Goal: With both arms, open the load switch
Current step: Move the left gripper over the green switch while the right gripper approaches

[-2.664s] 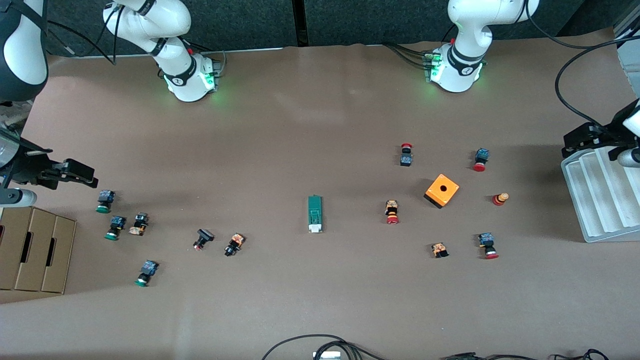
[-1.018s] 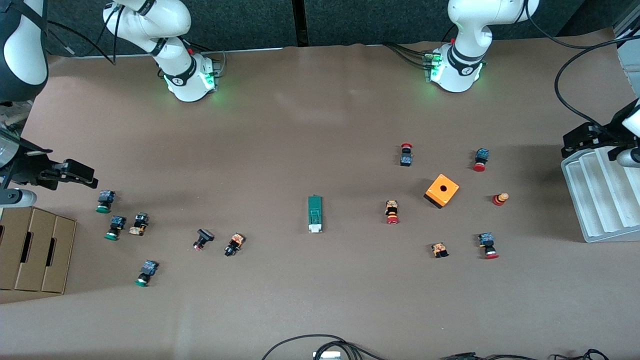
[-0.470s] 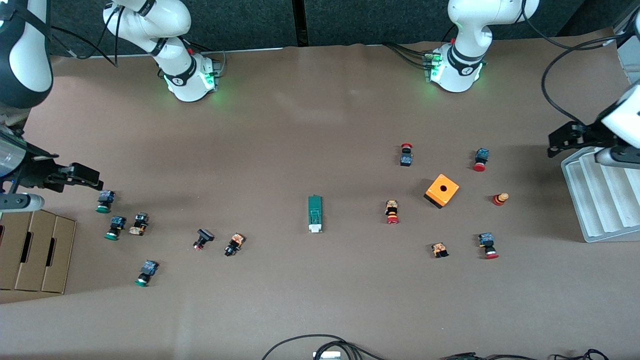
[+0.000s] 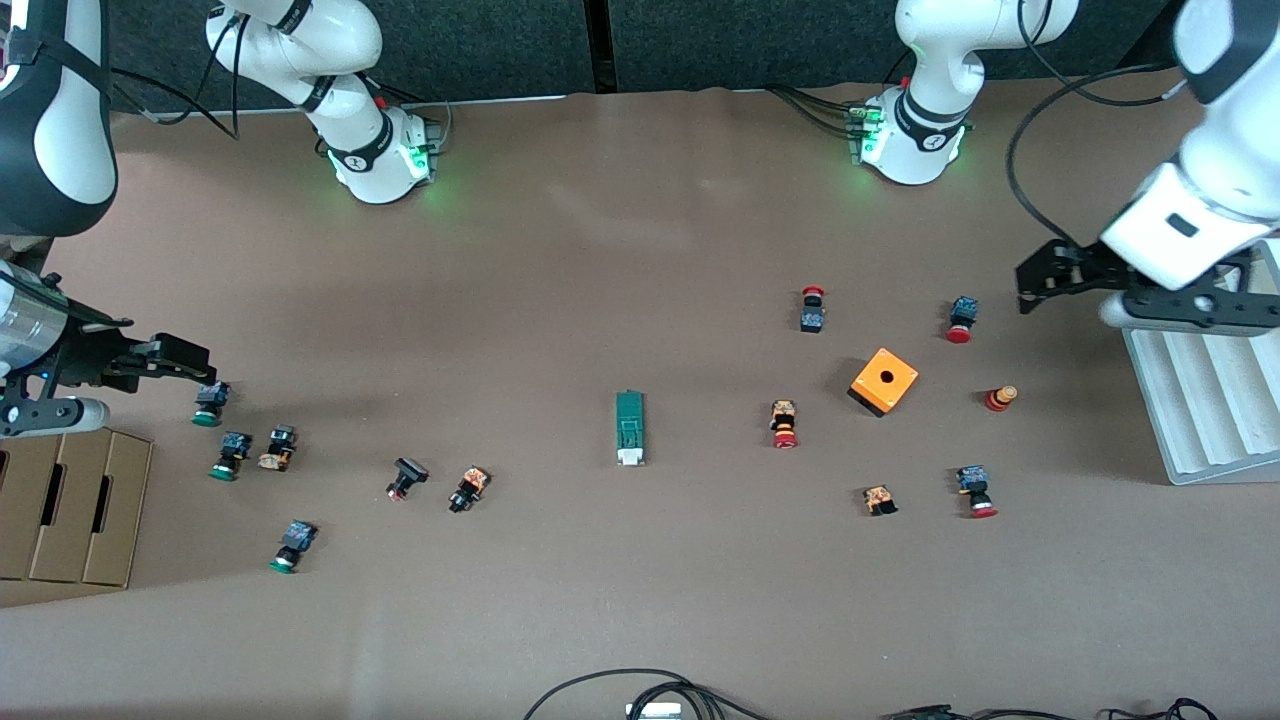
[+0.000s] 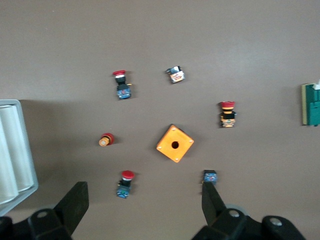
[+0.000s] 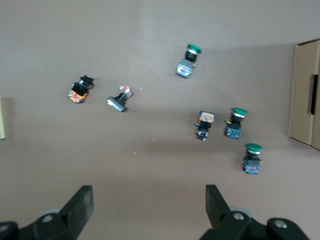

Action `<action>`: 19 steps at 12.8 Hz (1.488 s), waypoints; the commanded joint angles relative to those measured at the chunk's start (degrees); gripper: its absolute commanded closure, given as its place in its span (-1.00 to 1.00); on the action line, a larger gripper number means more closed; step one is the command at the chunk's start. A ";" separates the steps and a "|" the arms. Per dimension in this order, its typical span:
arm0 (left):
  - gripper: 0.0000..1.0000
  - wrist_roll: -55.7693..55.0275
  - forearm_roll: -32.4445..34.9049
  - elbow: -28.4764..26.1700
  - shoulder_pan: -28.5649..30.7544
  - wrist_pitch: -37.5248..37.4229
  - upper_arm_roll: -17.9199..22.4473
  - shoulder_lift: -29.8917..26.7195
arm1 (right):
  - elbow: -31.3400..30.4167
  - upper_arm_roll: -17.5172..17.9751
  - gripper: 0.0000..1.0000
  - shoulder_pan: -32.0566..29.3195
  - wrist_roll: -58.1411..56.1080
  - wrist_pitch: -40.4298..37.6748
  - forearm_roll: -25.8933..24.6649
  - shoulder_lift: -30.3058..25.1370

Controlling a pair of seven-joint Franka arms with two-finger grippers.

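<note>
The load switch [image 4: 629, 428], a narrow green block with a white end, lies flat in the middle of the table, and its green end shows at the edge of the left wrist view [image 5: 312, 104]. My left gripper [image 4: 1035, 275] hangs open over the table's left-arm end, beside the white tray, with nothing between its fingers [image 5: 144, 202]. Over the right-arm end, above the green-capped buttons, my right gripper [image 4: 195, 360] is also open and empty [image 6: 148, 204]. Both grippers are well away from the switch.
An orange cube box [image 4: 884, 381] and several red-capped push buttons [image 4: 784, 424] lie toward the left arm's end. Green-capped buttons [image 4: 229, 455] and small black parts [image 4: 468, 489] lie toward the right arm's end. A cardboard box [image 4: 70, 500] and white tray [image 4: 1200, 390] flank the table.
The left gripper has moved in from the table's end toward its middle; the right one has barely moved. The switch and the buttons have not moved.
</note>
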 commanded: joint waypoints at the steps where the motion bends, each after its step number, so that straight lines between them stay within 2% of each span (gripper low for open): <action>1: -1.00 -7.22 -0.53 1.58 0.15 -0.66 -2.94 0.67 | 0.07 -0.22 -1.00 -0.26 -3.99 1.00 5.69 0.55; 3: -1.00 -12.84 -0.35 1.49 0.15 1.09 -7.49 0.76 | 0.15 -0.22 -1.00 -0.26 -5.58 1.70 8.00 1.25; 9: -1.00 -32.00 1.05 1.32 -0.03 10.93 -18.84 4.97 | 0.50 0.39 -1.00 4.30 -10.41 5.22 7.74 3.62; 11: -1.00 -41.29 6.47 1.32 -2.21 13.22 -21.92 6.90 | 0.59 0.31 -1.00 5.36 -11.73 6.09 7.74 4.33; 15: -1.00 -62.57 17.38 0.96 -12.84 17.00 -22.55 11.90 | 1.47 0.31 -0.99 5.28 -27.60 8.73 8.00 6.78; 17: -1.00 -70.93 21.95 0.96 -16.53 19.02 -22.55 14.45 | 1.82 0.48 -0.99 5.28 -29.49 8.56 8.35 7.23; 18: -1.00 -75.49 24.41 0.96 -18.55 19.38 -22.55 15.60 | 1.65 0.39 -0.99 5.19 -29.49 8.47 12.36 7.32; 19: -1.00 -79.11 26.70 0.88 -20.23 19.30 -22.55 16.74 | 1.65 0.13 -0.99 4.93 -29.93 8.47 18.49 7.49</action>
